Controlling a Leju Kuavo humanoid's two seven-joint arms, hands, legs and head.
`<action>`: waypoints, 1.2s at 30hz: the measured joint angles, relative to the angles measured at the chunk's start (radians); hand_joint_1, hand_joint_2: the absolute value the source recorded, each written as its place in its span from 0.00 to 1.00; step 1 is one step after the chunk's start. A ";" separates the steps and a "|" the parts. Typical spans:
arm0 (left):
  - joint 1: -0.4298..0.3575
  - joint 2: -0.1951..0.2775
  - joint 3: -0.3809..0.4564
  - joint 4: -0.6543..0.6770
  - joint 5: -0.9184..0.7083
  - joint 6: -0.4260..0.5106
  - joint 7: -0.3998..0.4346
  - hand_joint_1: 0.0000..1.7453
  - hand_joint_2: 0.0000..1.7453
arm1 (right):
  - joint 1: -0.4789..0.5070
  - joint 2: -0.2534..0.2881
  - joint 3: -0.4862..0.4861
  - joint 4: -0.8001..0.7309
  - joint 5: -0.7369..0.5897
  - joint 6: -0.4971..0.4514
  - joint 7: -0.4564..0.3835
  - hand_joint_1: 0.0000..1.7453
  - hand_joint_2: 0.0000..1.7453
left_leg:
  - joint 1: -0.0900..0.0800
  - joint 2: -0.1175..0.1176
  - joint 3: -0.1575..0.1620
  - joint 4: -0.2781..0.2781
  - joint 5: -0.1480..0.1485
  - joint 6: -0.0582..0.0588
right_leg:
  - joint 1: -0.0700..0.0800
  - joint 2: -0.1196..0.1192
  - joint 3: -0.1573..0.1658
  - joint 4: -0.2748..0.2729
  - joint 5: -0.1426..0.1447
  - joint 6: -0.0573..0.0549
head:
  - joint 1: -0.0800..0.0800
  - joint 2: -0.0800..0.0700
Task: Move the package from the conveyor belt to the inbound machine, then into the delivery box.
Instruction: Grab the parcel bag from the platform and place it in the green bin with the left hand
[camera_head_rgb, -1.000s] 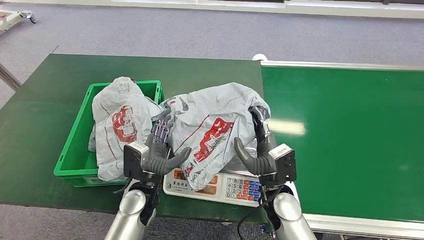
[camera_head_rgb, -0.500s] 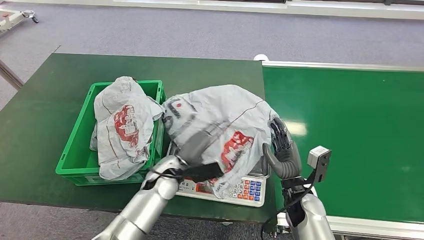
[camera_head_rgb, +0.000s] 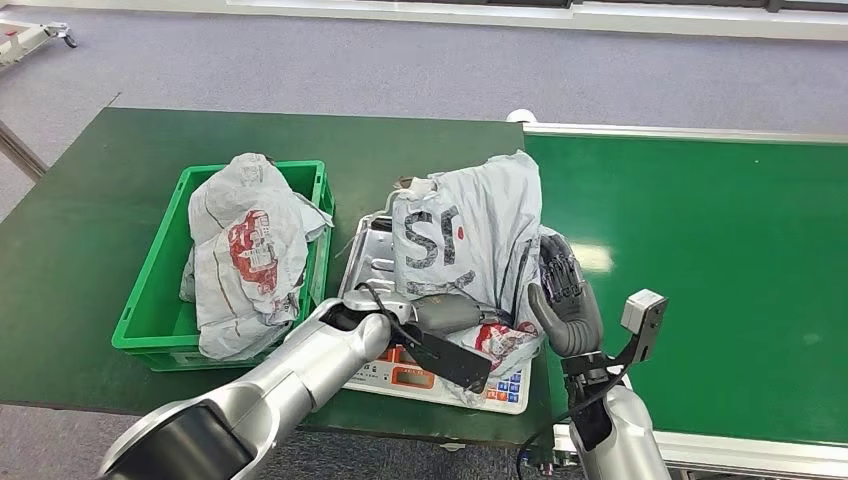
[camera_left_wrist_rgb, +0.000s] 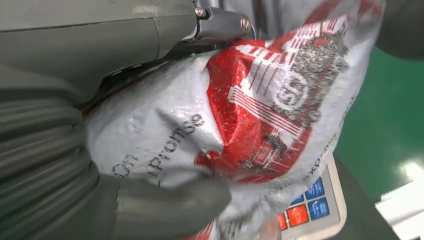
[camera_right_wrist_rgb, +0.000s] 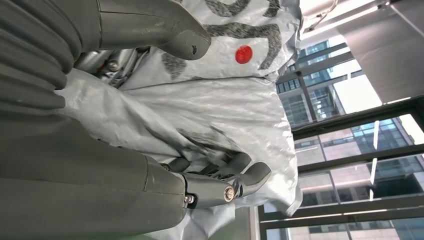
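Here, at the table's near edge, the left hand (camera_head_rgb: 440, 315) and right hand (camera_head_rgb: 563, 300) clasp a crinkled grey plastic package (camera_head_rgb: 470, 240), tilting it upright on the steel-topped inbound machine (camera_head_rgb: 372, 262). Weighing looks done; the transfer remains. Farther left, the green delivery box (camera_head_rgb: 160, 270) already holds similar soft bags (camera_head_rgb: 245, 250).

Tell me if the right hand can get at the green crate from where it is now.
Probably not directly: the right hand sits on the far side of the grey package on the scale, which stands between it and the green crate.
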 joint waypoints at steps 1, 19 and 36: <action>-0.013 -0.001 -0.008 0.008 0.004 -0.026 0.005 1.00 1.00 | -0.005 0.000 0.000 0.002 -0.005 0.001 0.001 0.00 1.00 | 0.000 0.000 0.001 0.000 0.000 0.000 | 0.000 0.000 0.001 0.000 0.000 0.000 | 0.000 0.000; -0.096 0.084 -0.095 -0.222 0.156 0.076 -0.014 1.00 1.00 | 0.022 -0.001 0.002 0.000 -0.040 0.021 0.002 0.00 1.00 | 0.000 0.000 0.002 0.000 0.003 -0.002 | 0.001 0.000 -0.001 0.000 0.002 -0.001 | 0.000 0.000; -0.088 0.326 -0.149 -0.660 0.127 0.272 0.137 1.00 1.00 | 0.120 0.000 -0.052 -0.127 -0.001 0.005 0.038 0.00 1.00 | 0.000 0.001 -0.002 0.000 0.002 -0.001 | 0.000 0.000 -0.003 0.000 0.001 -0.001 | 0.000 0.000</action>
